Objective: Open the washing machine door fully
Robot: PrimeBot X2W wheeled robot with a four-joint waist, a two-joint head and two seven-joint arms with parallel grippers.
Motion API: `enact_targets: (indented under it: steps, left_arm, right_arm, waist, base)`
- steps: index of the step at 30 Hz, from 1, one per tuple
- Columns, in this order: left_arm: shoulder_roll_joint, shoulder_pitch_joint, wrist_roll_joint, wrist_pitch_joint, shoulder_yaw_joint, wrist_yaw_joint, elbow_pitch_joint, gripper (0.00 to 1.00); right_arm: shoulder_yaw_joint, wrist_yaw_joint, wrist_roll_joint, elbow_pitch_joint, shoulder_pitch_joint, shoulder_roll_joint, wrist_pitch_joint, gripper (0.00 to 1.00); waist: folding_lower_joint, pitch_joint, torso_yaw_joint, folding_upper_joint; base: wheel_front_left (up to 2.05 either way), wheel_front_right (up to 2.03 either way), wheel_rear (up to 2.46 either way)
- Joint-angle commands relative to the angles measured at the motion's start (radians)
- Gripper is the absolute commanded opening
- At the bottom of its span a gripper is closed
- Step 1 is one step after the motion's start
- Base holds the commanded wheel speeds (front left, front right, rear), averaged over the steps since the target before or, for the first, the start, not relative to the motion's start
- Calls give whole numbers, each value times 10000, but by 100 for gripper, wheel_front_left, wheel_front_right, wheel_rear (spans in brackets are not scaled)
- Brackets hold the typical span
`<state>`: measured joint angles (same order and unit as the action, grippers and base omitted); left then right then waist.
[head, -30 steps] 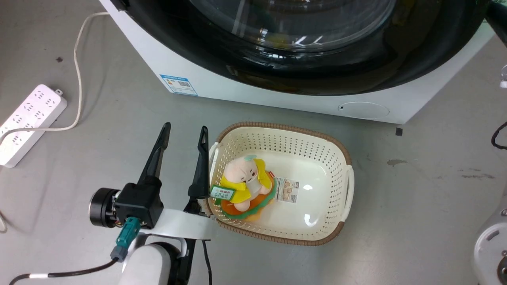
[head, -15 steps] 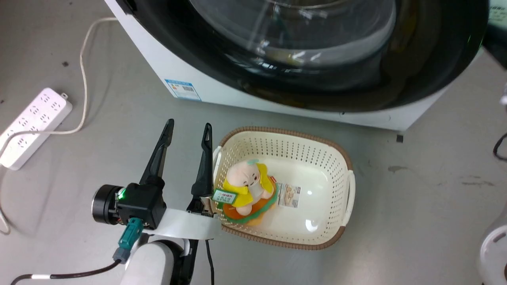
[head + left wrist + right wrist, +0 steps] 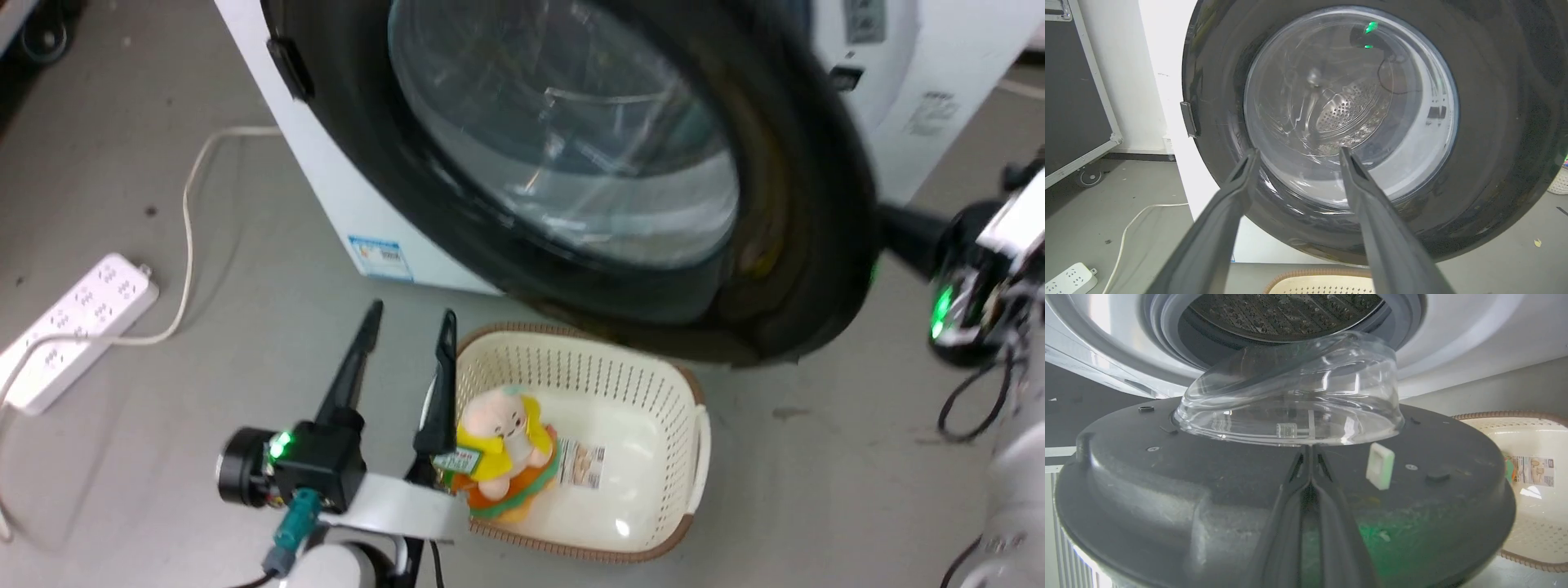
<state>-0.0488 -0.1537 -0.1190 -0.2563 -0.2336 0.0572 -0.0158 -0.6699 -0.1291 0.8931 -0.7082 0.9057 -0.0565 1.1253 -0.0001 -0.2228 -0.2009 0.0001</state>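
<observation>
Plainly mid-opening. Door point(image 3: 808, 245) ajar: left edge close against the machine point(image 3: 359, 212), right edge swung well out, hanging above the far rim of the basket point(image 3: 700, 441). From the right wrist view, the door's inner face, glass bowl bulging toward the drum point(image 3: 1286, 310), open space between the two.

Right gripper point(image 3: 1309, 455) behind the door, fingers shut together on nothing, tips against the inner face just below the bowl. Left gripper point(image 3: 406, 322) low beside the basket, fingers spread and empty, pointing at the door's outer face, apart from it. Toy point(image 3: 500, 437) in the basket, out of play.

Judged as the push-out step, perhaps half done; a good arc left before fully open.

Next, probably: press the inner face outward and toward the robot's left, following the curve round the hinged side rather than shoving straight. Calls for steady contact, since smooth plastic under two closed tips looks likely to let them slide. Worth checking too: left gripper and basket seem near the sweep, so pulling the left arm back first may be wise.
</observation>
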Motion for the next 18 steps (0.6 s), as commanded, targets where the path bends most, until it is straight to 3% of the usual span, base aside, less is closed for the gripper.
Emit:
enact_targets:
  steps: [1,10,18]
  left_arm:
    - [-14,167,-44,-55,-52,-21,46,100]
    - [-14,820,-3,-55,-41,-56,184,100]
    - [-14,1162,160,-55,139,-226,405,100]
  right_arm:
    - [202,-16,208,-30,-396,62,66,0]
    - [1889,-16,1973,225,-2222,62,-30,0]
    - [3976,-16,3857,717,-3500,62,-168,0]
  waist:
    - [1,310,117,-1]
    - [1,1021,224,-1]
    - [1,1353,128,-1]
  base:
    - [0,0,0]
    - [0,0,0]
    - [0,0,0]
